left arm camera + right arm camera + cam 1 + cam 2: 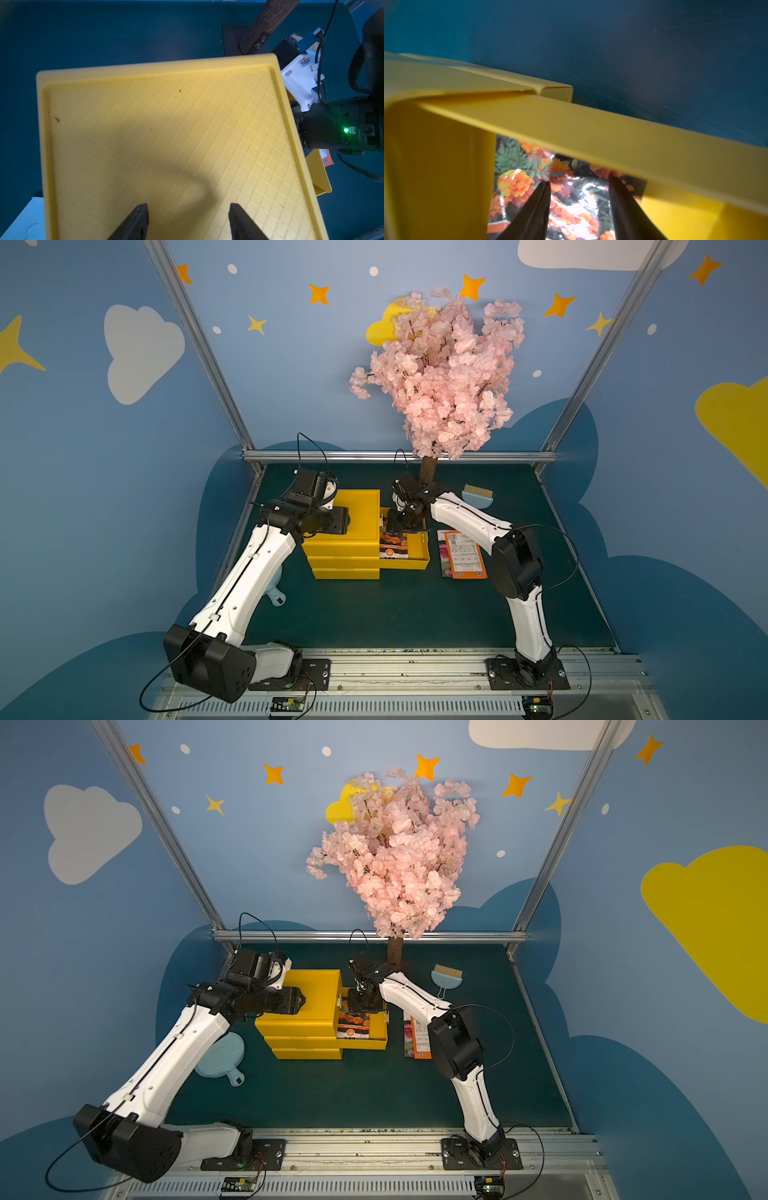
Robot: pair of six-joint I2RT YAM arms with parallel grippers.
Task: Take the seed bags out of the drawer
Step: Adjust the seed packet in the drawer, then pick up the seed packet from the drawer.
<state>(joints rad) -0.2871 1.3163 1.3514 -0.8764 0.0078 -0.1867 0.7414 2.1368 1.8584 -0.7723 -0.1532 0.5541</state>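
the yellow three-drawer cabinet (357, 510) stands on the dark green worktop (415, 614) left of centre, and the drawer (405, 564), its middle one, is pulled out to the right. inside the drawer lies a marigold seed bag (395, 545), flat and face up, its far end hidden under the right end effector (401, 524), which points down into the drawer's far part. in the right wrist view that end effector (578, 182) has its jaws moderately apart, with the glossy marigold print (517, 185) showing between and beside the fingers (544, 187); the tips are at the packet's surface, but whether they touch it cannot be told, and nothing is clamped. right of the drawer, apart from it, two more seed bags lie on the worktop: a pink-flower packet (444, 556) and, overlapping it on its right, a packet showing its orange and white text back (465, 556). the left end effector (345, 520) is over the cabinet's top near its left edge; in the left wrist view its jaws (188, 207) stand wide above the gridded yellow top (145, 124) with nothing between them. a light-blue brush (478, 495) lies at the far right beside the trunk of a pink blossom tree (440, 373), and a light-blue dustpan (220, 1056) lies left of the cabinet, partly under the left arm.
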